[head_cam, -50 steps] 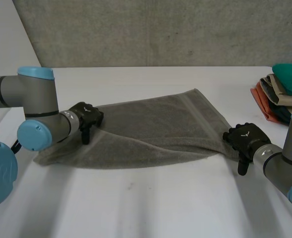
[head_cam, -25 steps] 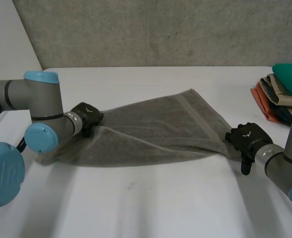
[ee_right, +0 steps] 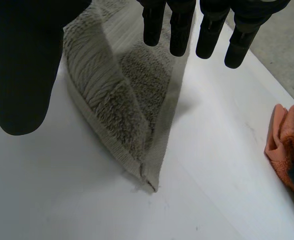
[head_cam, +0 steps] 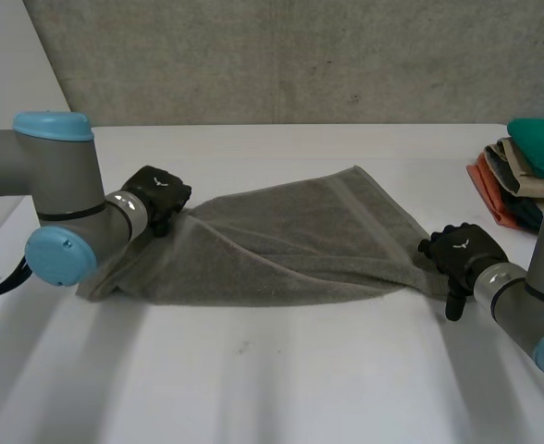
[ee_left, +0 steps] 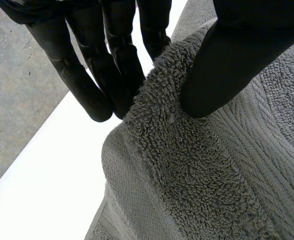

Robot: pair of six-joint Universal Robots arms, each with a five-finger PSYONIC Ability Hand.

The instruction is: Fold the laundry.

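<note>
The grey towel (head_cam: 290, 245) lay across the middle of the white table (head_cam: 281, 379) with its long axis running left to right in the head view, so each end fell to one arm. The left hand (head_cam: 158, 194), at the left of the frame, was at the towel's left end on its far edge. There the cloth rose off the table into the hand, while the near left corner sagged below it. In the left wrist view the thumb (ee_left: 227, 65) pressed down on the thick hem and the fingers (ee_left: 89, 85) stood behind it, so the hem was pinched between them. The right hand (head_cam: 462, 254), at the lower right of the frame, sat over the towel's right corner. In the right wrist view the cloth rose from that corner toward the palm, but whether the hand had hold of it could not be told. A pile of folded clothes (head_cam: 522, 171) stood at the right edge, well apart from the towel. Because the hands were at opposite ends of the long axis, the next fold seemingly depended on both ends travelling together across the short way. The right hand's hold looked like the weaker point.
</note>
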